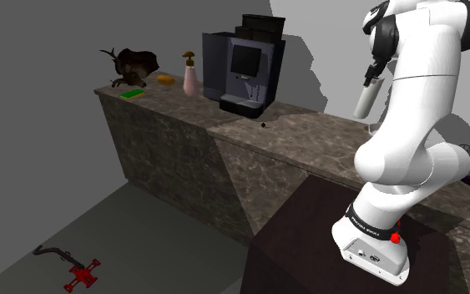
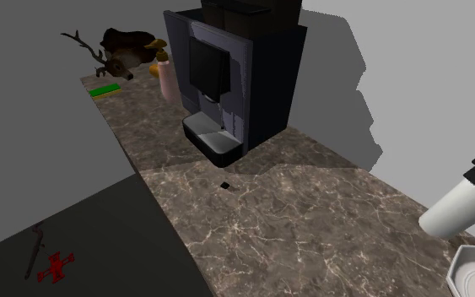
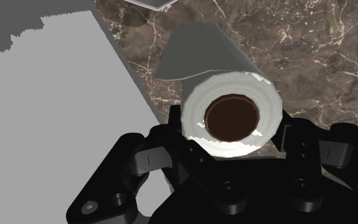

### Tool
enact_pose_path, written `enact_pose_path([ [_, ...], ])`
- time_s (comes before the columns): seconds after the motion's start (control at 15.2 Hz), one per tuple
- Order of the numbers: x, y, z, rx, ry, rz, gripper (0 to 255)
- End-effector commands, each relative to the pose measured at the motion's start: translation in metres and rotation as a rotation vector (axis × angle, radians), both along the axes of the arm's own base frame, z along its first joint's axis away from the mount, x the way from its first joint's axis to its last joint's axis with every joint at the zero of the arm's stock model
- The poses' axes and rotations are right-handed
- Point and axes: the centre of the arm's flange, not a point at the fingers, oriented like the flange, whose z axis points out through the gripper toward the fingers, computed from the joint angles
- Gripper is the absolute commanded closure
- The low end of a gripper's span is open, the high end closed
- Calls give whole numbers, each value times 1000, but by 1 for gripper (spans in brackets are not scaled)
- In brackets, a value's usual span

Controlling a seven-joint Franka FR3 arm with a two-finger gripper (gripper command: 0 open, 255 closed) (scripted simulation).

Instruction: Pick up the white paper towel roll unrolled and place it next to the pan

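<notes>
Spanning both exterior views, the veined brown stone counter (image 1: 308, 142) lies under the lifted white paper towel roll (image 3: 231, 95), a soft ridged cylinder with a brown core, its long axis pointing away from the hand toward the counter. The black gripper (image 3: 231, 127) pinches its near end. A pale angular-rimmed vessel (image 2: 456, 272), likely the pan, sits close below.

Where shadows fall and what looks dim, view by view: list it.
Shoulder view: the coffee machine throws a jagged shadow on the grey wall behind it, and the floor is dim. Second exterior view: the same shadow has stair-stepped edges on the wall. Wrist view: the paper towel roll is bright at its end and shaded along its side.
</notes>
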Motion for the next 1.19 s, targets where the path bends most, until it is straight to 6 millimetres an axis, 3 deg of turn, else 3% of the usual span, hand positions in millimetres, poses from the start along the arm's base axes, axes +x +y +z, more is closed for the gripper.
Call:
enact_pose_path([
  [0.0,0,0,-11,0,0,0,255],
  [0.79,0,0,-74,0,0,0,255],
  [1.12,0,0,-76,0,0,0,255],
])
